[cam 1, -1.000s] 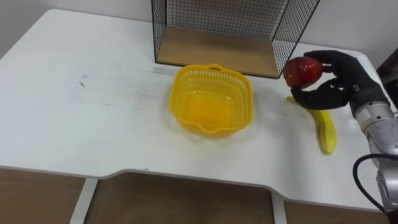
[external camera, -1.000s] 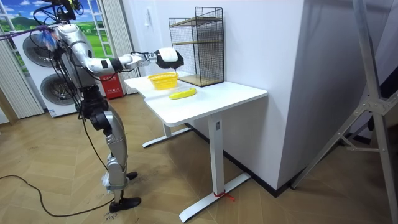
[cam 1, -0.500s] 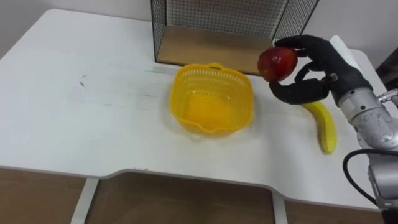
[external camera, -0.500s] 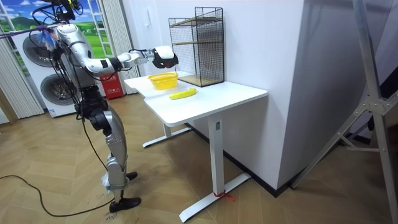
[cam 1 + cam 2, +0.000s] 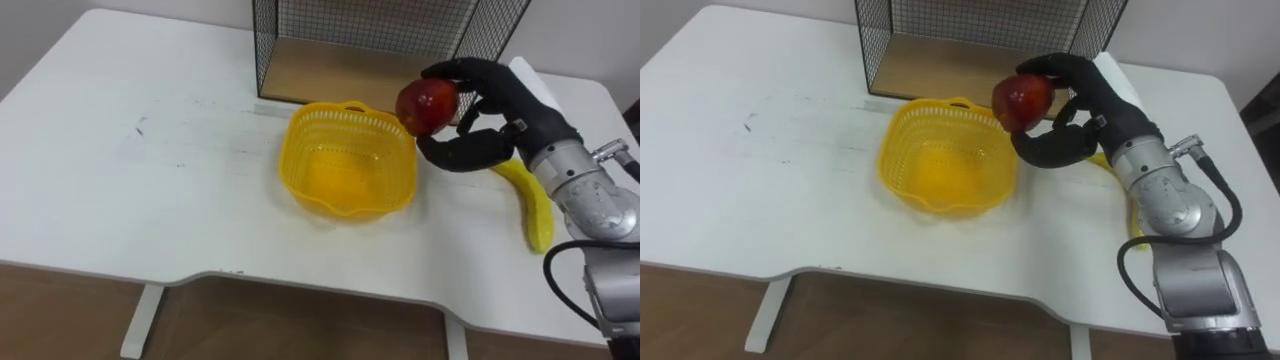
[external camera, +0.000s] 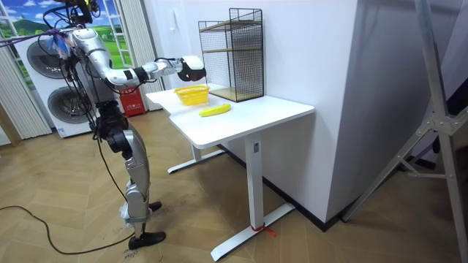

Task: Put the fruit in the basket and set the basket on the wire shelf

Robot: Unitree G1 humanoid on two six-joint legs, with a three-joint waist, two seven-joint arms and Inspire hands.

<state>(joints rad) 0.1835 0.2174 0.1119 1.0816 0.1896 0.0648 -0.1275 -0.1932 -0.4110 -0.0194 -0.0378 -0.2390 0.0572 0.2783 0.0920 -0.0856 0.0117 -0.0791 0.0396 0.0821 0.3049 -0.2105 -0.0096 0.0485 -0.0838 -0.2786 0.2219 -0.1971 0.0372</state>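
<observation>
My right hand (image 5: 487,110) (image 5: 1080,112) is shut on a red apple (image 5: 426,105) (image 5: 1021,99), held in the air just above the right rim of the yellow plastic basket (image 5: 346,160) (image 5: 946,156). The basket stands empty on the white table (image 5: 150,190), in front of the black wire shelf (image 5: 380,40) with its wooden floor. A yellow banana (image 5: 532,205) lies on the table to the right of the basket, partly behind my right wrist. In the room view I stand at the table's long front side with the right hand (image 6: 191,68) stretched out over the basket (image 6: 191,93).
The wire shelf (image 5: 980,35) stands at the table's far edge, close behind the basket. The table's left half is bare but for small dark marks (image 5: 140,125). In the room view a white wall stands on the right and washing machines (image 6: 44,88) behind me.
My right hand has carried the apple leftwards, from above the banana to the basket's right rim. The basket and banana have stayed where they were.
</observation>
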